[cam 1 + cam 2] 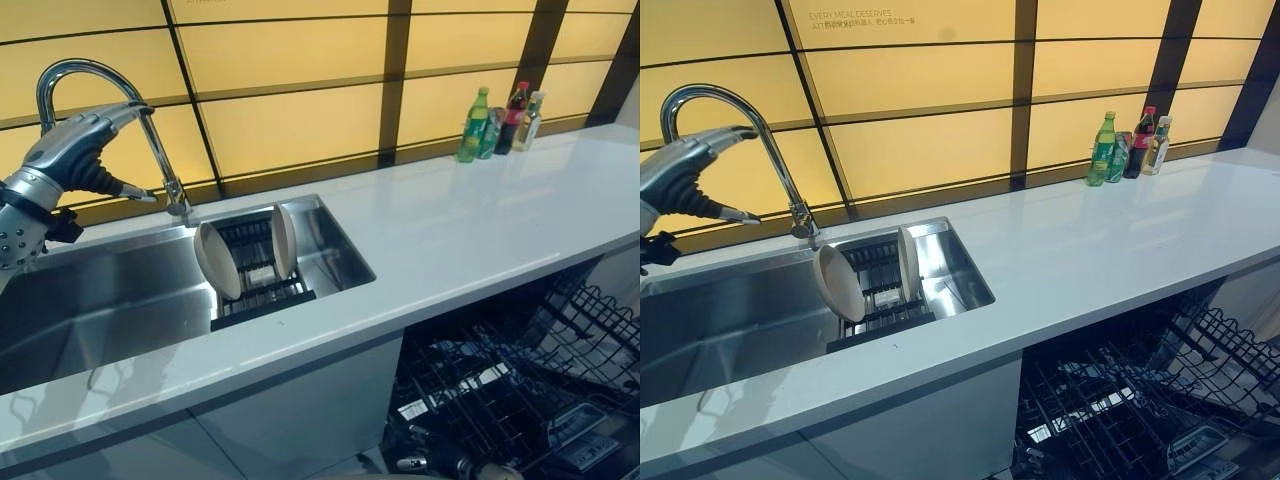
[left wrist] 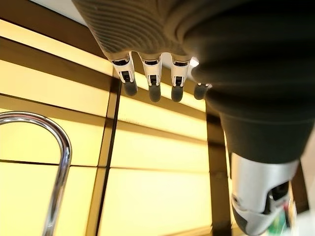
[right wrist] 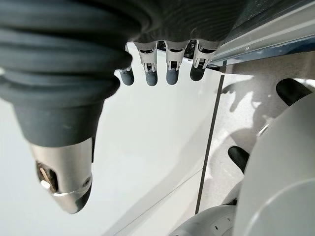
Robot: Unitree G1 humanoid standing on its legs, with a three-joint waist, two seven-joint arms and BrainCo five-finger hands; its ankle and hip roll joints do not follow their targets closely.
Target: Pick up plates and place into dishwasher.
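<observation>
Two pale plates stand on edge in a black rack [image 1: 262, 300] in the right part of the steel sink [image 1: 100, 300]: a left plate [image 1: 216, 261] and a right plate [image 1: 284, 241]. My left hand [image 1: 70, 150] hovers high at the left, beside the curved tap [image 1: 100, 75], well apart from the plates; its fingers [image 2: 154, 83] are straight and hold nothing. My right hand's fingers [image 3: 167, 66] hang relaxed and empty in front of a white cabinet face [image 3: 157, 147]. The open dishwasher's wire basket [image 1: 520, 390] lies low at the right.
A white counter [image 1: 480, 230] runs to the right of the sink. Several bottles [image 1: 497, 123] stand at its far right against the yellow panelled wall [image 1: 300, 120]. White cabinet doors [image 1: 300, 420] sit under the counter, left of the dishwasher.
</observation>
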